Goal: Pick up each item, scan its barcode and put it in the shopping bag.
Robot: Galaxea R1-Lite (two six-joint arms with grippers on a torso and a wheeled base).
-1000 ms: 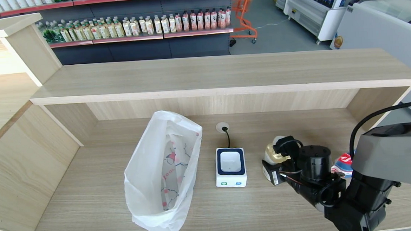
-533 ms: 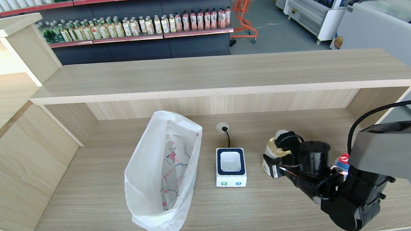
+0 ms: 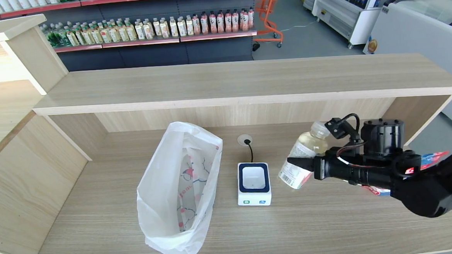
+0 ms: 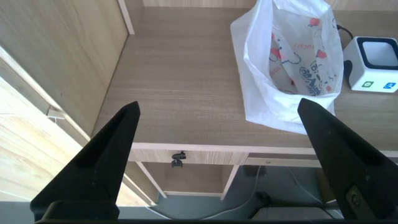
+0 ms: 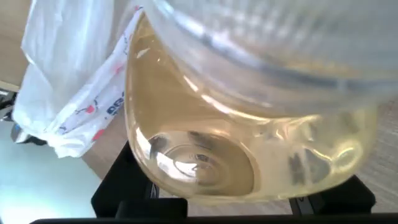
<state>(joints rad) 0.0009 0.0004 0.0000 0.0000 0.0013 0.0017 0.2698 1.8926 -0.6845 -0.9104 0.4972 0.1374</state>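
Right arm: extended leftward, mid-right of frame. Right gripper clamped on tilted bottle, apparently clear of counter. Scanner just left; shopping bag beyond. Left gripper: fingers apart.

In your left wrist view you're looking down past the left gripper, with its two dark fingers spread wide apart, onto the wooden counter. The white shopping bag stands on that counter with its mouth open, and red-and-blue print shows inside it. Just beside the bag sits the white scanner, its dark-framed window facing up. A wooden side wall closes off the counter on the side away from the scanner, and a small black fitting hangs under the front edge.
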